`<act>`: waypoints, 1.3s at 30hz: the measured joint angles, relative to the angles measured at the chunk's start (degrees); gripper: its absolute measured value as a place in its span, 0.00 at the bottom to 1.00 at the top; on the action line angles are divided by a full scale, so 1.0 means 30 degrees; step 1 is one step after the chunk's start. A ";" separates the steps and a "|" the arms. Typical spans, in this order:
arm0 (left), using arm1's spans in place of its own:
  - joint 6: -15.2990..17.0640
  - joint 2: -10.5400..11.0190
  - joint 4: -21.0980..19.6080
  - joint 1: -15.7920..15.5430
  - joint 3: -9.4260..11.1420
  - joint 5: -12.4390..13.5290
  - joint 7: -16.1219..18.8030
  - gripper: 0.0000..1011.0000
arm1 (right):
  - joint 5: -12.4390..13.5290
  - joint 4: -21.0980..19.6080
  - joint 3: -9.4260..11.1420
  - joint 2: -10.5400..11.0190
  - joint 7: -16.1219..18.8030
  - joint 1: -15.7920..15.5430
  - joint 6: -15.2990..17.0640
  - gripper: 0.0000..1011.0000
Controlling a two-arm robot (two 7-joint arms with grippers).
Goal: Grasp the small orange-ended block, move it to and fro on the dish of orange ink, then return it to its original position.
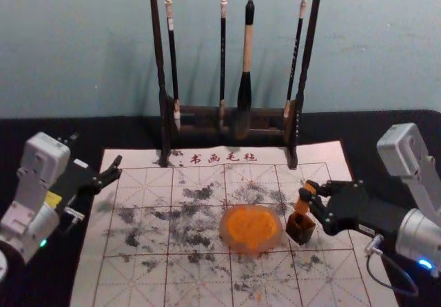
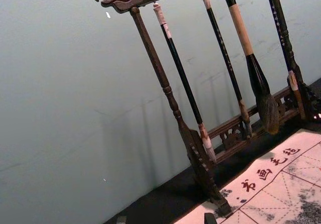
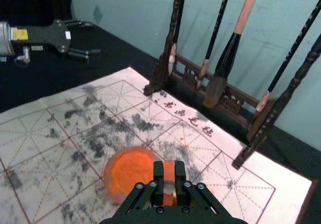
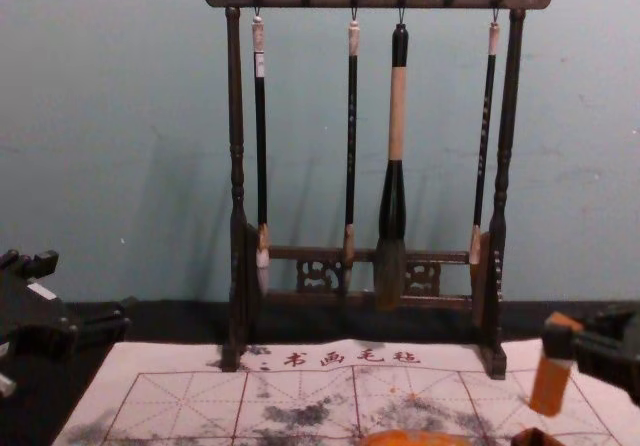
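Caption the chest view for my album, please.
Right gripper holds a tilted orange block above a small box, brushes hanging behind.

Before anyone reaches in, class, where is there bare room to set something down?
The gridded mat has a wide patch at near left, between its left edge and the ink dish: blotted, but nothing stands there. It is crowded right of the dish, around the square holder and right gripper, and at the brush rack's feet.

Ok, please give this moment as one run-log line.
right gripper: shut on orange block, raised near dark box | left gripper: open, by mat's left edge
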 joint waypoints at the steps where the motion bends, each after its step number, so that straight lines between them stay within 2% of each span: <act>1: 0.0000 0.0000 0.0001 0.0001 -0.0001 0.0000 0.0000 0.99 | -0.0001 -0.0014 0.0032 0.0067 0.0041 -0.0070 -0.0046 0.08; 7: -0.0001 0.0000 0.0000 0.0000 0.0000 -0.0001 0.0000 0.99 | -0.0123 0.0061 0.0215 0.0457 0.0329 -0.0425 -0.0324 0.08; 14: -0.0001 0.0000 0.0000 0.0000 0.0000 0.0000 0.0000 0.99 | -0.0242 0.0419 0.0203 0.0501 0.0570 -0.0465 -0.0638 0.08; 26: -0.0001 0.0000 0.0001 0.0000 -0.0001 0.0000 0.0000 0.99 | -0.0411 0.1467 -0.0163 0.0125 0.0909 0.0143 -0.0764 0.08; 39: -0.0001 0.0000 0.0000 0.0000 0.0000 0.0000 0.0000 0.99 | -0.0595 0.2266 -0.0746 -0.0214 0.1147 0.0917 -0.0374 0.08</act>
